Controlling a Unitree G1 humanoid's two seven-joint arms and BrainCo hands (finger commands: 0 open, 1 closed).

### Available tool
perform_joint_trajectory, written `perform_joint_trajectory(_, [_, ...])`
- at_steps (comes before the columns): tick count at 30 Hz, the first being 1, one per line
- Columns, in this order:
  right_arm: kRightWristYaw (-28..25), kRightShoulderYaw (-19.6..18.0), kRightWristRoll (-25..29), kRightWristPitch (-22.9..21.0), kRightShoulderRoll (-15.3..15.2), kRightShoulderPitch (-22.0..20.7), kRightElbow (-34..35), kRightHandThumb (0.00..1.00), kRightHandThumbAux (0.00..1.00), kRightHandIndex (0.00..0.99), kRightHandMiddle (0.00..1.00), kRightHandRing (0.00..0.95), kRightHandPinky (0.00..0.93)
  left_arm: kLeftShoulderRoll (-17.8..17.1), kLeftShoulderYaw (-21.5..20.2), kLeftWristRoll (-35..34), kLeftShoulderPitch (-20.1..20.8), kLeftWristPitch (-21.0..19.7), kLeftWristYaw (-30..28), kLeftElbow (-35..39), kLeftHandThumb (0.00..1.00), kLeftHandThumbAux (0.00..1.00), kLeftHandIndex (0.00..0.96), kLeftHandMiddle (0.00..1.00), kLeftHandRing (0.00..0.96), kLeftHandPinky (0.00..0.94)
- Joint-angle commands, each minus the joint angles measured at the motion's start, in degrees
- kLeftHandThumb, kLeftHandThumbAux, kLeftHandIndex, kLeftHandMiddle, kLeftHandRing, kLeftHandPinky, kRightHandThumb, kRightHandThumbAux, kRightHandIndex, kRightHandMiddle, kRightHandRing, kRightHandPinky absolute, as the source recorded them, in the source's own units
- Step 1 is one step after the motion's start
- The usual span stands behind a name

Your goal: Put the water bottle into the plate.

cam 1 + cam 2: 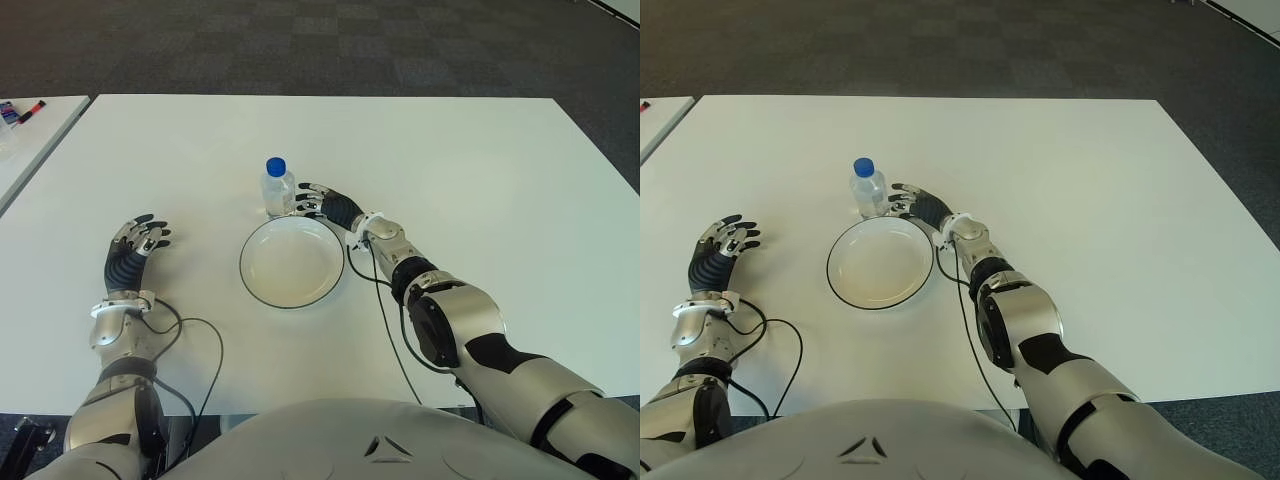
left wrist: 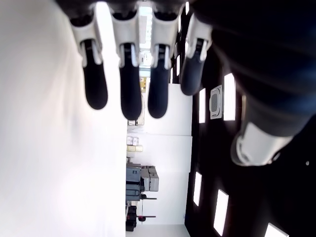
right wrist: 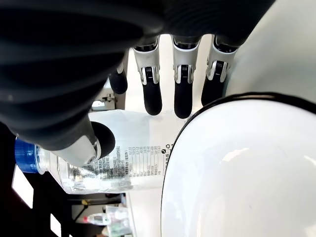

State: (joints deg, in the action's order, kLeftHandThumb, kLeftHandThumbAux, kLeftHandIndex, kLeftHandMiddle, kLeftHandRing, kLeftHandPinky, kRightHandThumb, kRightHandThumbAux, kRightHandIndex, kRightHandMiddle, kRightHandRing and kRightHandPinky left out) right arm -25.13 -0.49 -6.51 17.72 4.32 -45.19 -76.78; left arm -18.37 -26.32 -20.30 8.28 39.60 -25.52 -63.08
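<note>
On the white counter [image 1: 450,170] the plate [image 1: 291,261] lies in front of me, and the water bottle [image 1: 277,187] stands upright just behind its far rim. My right hand [image 1: 322,203] reaches beside the bottle, fingers spread, gripping nothing. My left hand [image 1: 135,243] shows well left of the plate, fingers relaxed and empty.

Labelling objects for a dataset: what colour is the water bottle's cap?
Blue; the water bottle's cap shows best in the left eye view.

I see the clear, blue-capped water bottle [image 1: 277,187] upright just behind the empty white plate [image 1: 292,262].
</note>
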Motion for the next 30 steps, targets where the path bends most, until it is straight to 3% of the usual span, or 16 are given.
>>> perform_joint_trajectory(1, [-0.58, -0.11, -0.08, -1.07, 3.57, -0.5, -0.59, 0.171, 0.588, 0.077, 0.196, 0.201, 0.234, 2.82, 0.34, 0.37, -3.15, -3.82, 0.67, -3.32, 0.243, 0.639, 0.283, 0.368, 0.389, 0.403])
perform_joint_trajectory(30, [-0.73, 0.62, -0.76, -0.45, 3.2, 0.08, -0.47, 0.181, 0.574, 0.098, 0.241, 0.258, 0.306, 2.94, 0.27, -0.04, -2.71, -2.4, -1.32, -3.29, 0.236, 0.638, 0.284, 0.374, 0.392, 0.403])
